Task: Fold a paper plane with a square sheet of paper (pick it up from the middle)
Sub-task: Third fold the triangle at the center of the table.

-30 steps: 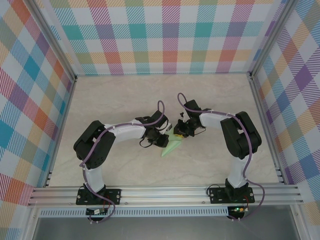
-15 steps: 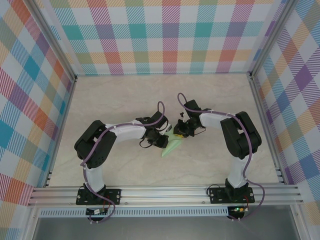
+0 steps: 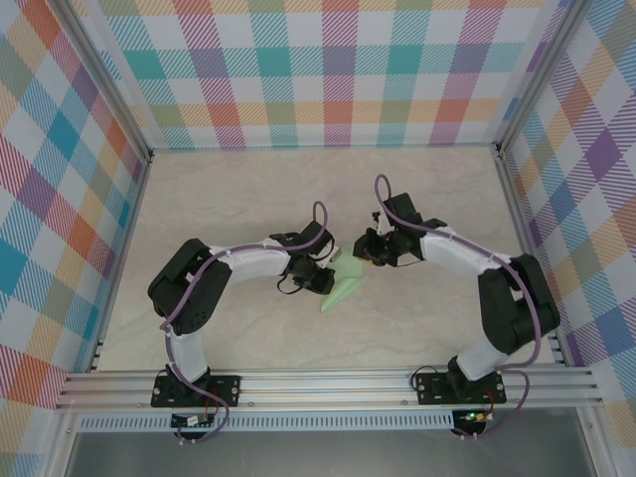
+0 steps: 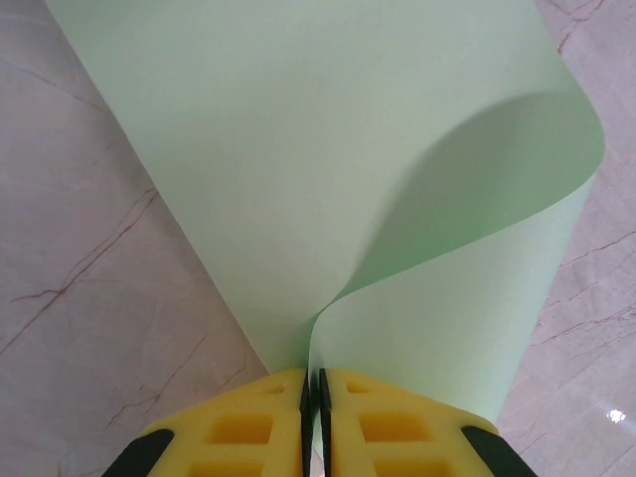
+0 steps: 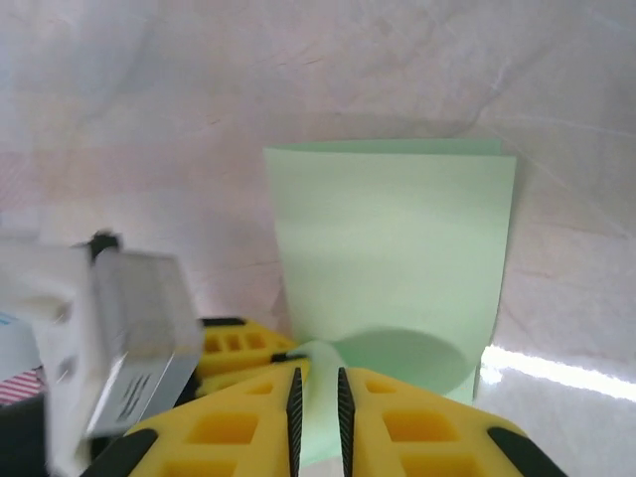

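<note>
Green and curled over, one square sheet of paper [image 3: 341,290] is lying on the table [image 3: 248,199] between two grippers. The left gripper [image 4: 314,383] is pinching it, and the right gripper [image 5: 316,383] is showing fingers almost together (whether on the paper, I cannot tell).

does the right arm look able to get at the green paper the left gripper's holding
Probably yes: the right gripper points at the green paper, close to its curled near end, with nothing between them. The left gripper pinches the sheet from the other side, clear of that approach.
</note>
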{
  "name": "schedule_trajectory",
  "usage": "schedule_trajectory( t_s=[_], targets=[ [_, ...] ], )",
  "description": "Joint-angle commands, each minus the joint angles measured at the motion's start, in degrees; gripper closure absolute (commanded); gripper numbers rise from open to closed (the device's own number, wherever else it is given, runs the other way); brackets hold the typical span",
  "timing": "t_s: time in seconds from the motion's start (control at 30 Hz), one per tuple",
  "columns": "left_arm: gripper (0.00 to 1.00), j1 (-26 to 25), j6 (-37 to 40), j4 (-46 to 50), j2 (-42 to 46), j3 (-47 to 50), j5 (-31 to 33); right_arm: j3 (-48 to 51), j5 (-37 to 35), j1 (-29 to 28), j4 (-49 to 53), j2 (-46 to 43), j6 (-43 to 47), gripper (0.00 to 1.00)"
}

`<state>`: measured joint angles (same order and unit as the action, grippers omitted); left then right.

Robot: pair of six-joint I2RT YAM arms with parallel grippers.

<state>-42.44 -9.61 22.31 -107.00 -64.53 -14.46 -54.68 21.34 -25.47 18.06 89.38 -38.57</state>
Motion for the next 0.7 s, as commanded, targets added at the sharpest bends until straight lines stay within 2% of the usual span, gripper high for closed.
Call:
schedule_trajectory(
  t_s=[0.0,0.17,0.4,0.67],
  targets=[
    [0.87,0.6,-0.5,0.5,-1.8,1.2,-0.8,8.0,4.8,-0.4,-7.2,-3.2,-6.5,0.84],
    [0.87,0.5,-0.3,0.4,-2.0,1.1,-1.3,16.6,6.9,-4.1,-18.7,-5.0,-14.0,0.86],
    [0.87,0.4,0.0,0.7,-2.3,0.7,-1.4,17.3,3.5,-10.5,-27.4,0.2,-20.7,0.89],
    [0.87,0.5,0.0,1.0,-2.3,1.0,-1.4,16.5,2.5,-11.5,-29.3,3.6,-22.3,0.89]
  ],
)
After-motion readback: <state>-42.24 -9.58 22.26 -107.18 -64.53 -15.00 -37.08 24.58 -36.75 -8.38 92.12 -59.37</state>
